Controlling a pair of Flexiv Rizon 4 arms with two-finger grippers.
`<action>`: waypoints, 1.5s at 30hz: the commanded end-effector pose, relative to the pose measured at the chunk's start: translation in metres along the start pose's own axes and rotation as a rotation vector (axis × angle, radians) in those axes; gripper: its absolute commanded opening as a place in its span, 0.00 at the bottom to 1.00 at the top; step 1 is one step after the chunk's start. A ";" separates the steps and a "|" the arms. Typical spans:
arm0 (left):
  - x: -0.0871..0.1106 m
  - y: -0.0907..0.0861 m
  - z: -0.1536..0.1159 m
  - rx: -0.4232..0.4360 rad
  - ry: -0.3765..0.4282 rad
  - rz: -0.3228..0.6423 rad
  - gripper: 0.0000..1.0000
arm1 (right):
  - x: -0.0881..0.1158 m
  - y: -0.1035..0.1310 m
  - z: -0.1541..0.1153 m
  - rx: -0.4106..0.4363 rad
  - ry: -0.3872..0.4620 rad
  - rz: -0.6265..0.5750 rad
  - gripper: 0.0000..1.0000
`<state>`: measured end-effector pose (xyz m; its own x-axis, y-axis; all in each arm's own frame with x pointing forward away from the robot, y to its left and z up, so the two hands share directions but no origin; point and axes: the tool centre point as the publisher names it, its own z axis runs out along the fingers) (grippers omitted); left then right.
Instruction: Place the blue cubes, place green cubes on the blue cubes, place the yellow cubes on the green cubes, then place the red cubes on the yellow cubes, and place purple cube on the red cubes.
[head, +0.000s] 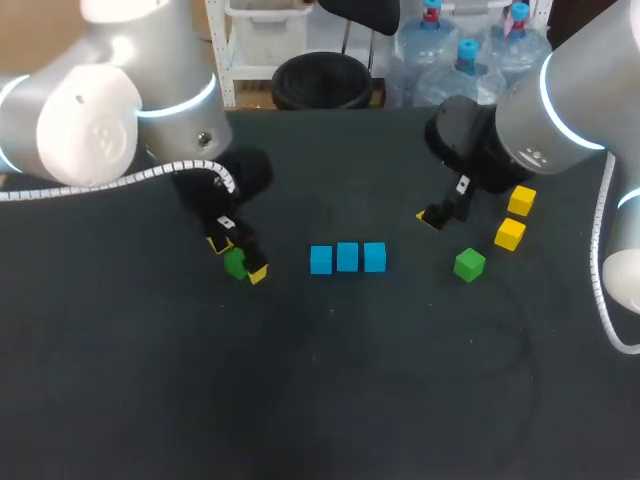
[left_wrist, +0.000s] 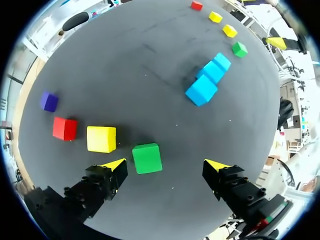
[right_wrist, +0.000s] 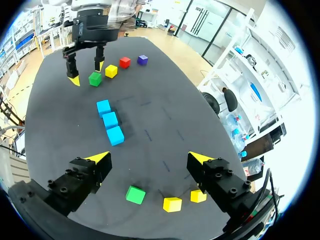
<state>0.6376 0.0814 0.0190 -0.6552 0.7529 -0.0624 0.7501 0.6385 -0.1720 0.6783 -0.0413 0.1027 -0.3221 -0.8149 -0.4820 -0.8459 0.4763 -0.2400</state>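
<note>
Currently both jaws gape empty; left jaws off-centre over green cube (head: 236, 264), 9 o'clock of blue cubes (head: 347, 257), so closing may knock it.

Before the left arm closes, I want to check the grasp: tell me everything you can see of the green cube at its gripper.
The green cube is a plain, bright green block with crisp edges and a matte, unmarked surface. It rests flat on the dark table, between the open fingers of the left gripper, close to one yellow tip and far from the other; neither seems to touch it. A yellow cube sits just beside it, apart.
</note>
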 end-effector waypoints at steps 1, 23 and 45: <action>-0.001 0.007 -0.002 -0.003 0.006 -0.003 1.00 | 0.001 0.003 -0.001 0.012 -0.002 0.002 1.00; -0.023 0.018 0.004 -0.006 0.065 0.045 1.00 | 0.001 0.003 -0.001 0.012 -0.002 0.002 1.00; -0.011 0.021 0.010 0.010 0.077 -0.026 0.91 | 0.001 0.003 -0.001 0.012 -0.002 0.002 1.00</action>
<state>0.6613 0.0846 0.0066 -0.6645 0.7471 0.0185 0.7322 0.6558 -0.1837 0.6783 -0.0413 0.1027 -0.3220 -0.8149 -0.4819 -0.8459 0.4763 -0.2400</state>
